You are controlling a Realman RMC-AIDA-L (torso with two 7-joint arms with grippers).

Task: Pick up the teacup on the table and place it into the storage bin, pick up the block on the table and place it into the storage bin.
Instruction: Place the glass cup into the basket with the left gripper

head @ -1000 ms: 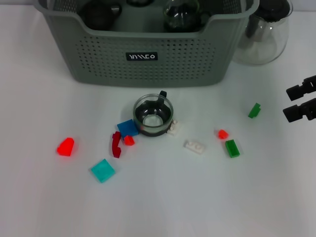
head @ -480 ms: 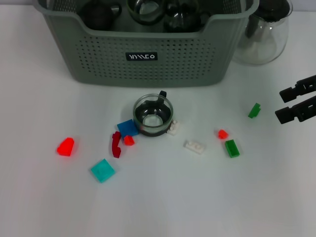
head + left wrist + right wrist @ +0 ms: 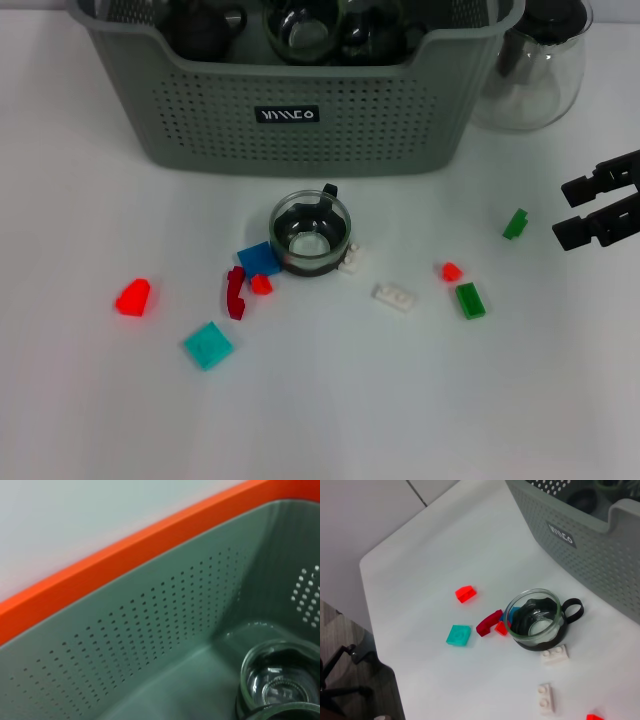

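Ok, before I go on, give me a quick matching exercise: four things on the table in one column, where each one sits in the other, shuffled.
Things:
1. teacup
2. teal block
3. glass pot
4. right gripper

Places:
A. behind the storage bin's right corner
B. on the table just in front of the storage bin's label
C. at the right edge of the head view, beyond the small green block
D. nearest the robot of all the blocks, left of centre

Pairs: 1-B, 2-D, 3-A, 4-C
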